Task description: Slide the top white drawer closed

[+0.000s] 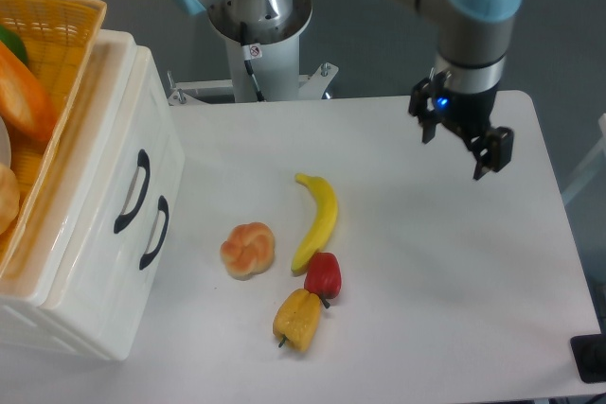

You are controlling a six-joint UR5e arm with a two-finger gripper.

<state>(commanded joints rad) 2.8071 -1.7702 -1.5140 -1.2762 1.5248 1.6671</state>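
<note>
Camera view, from above and in front of the white table (417, 272): the UR5e arm's black two-finger end effector (461, 147) hangs above the far right part of the table, its two fingers spread wide apart with nothing between them, a small blue light glowing on the wrist just above. It is well apart from the two-drawer cabinet of glossy white plastic (95, 319) that stands at the table's left edge.

The top white drawer (142, 111), a deep glossy tray, carries a dark curved handle (132, 192) on its front. That front appears to stand flush with the lower drawer front (156, 272), which bears a matching dark handle (155, 232) just below and to the right; the upper drawer appears shut.

A yellow wicker basket (71, 26) sits on top of the cabinet at the upper left, with an orange item and a sliver of something green showing inside it.

On the table in front of the cabinet lie four pieces of toy food, near one another: a round orange-and-cream bread roll (248, 250), a yellow banana (318, 219) lying lengthwise just right of the roll, a red bell pepper (324, 275) at the banana's lower tip, and a yellow bell pepper (297, 320) touching or nearly touching the red one from below.

The arm's grey pedestal base (258, 16) rises behind the table's far edge.
</note>
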